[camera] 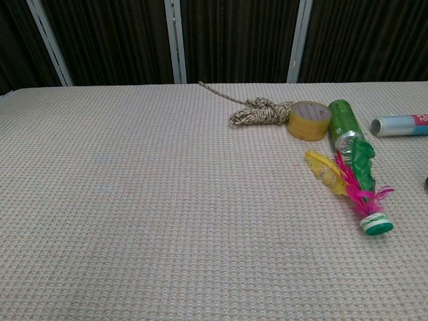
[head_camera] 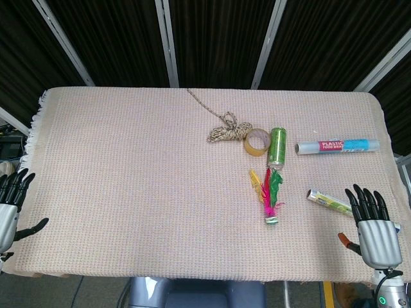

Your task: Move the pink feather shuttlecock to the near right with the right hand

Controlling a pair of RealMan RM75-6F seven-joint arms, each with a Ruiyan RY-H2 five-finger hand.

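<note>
- The pink feather shuttlecock (head_camera: 270, 199) lies flat on the counter (head_camera: 128, 179), its green-and-white round base toward the near edge and its pink, green and yellow feathers fanning away toward the green can (head_camera: 277, 147).
- The right robot hand (head_camera: 372, 224) rests near the counter's near right corner, well apart from the shuttlecock and to its right, fingers spread and holding nothing.
- The left robot hand (head_camera: 11, 205) sits at the near left edge, far from the shuttlecock, fingers apart and empty.
- Only the head view shows either robot hand; the chest view shows neither, but gives the shuttlecock's ribbed base and feather vanes closer.
- A long white-and-green roll (head_camera: 327, 201) lies between the shuttlecock and the right robot hand, seen in the head view only.
- Beyond the shuttlecock lie a yellowish tape roll (head_camera: 257, 142), a coiled bundle of braided rope (head_camera: 226, 128) and a cylindrical roll of plastic food bags (head_camera: 337, 147).
- The counter wears a coarse, woven beige cloth.
</note>
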